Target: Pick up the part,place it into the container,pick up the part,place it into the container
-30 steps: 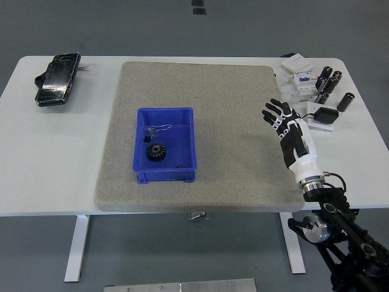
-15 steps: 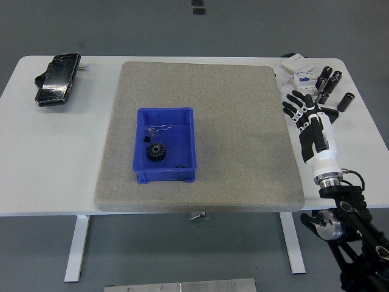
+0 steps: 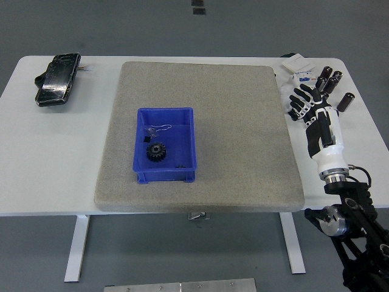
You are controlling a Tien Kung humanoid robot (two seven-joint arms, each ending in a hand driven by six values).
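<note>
A blue container (image 3: 189,141) stands on the grey mat, left of its middle. Inside it lie a black gear (image 3: 157,152), a small clear piece and a few dark bits. Loose parts sit on the white table at the far right: black cylinders (image 3: 329,75), one more cylinder (image 3: 347,100) and a white-and-blue block (image 3: 303,79). My right hand (image 3: 302,100) reaches in from the lower right and hovers just off the mat's right edge, beside these parts. Its fingers are spread and hold nothing. It covers whatever lies directly beneath it.
A grey mat (image 3: 243,121) covers the table's middle. A black device (image 3: 58,79) lies at the far left corner. A white box (image 3: 295,61) sits at the far right, behind the parts.
My right hand has moved right and away from me, off the mat and over the parts at the table's right side. It now covers the flat black piece that showed earlier.
</note>
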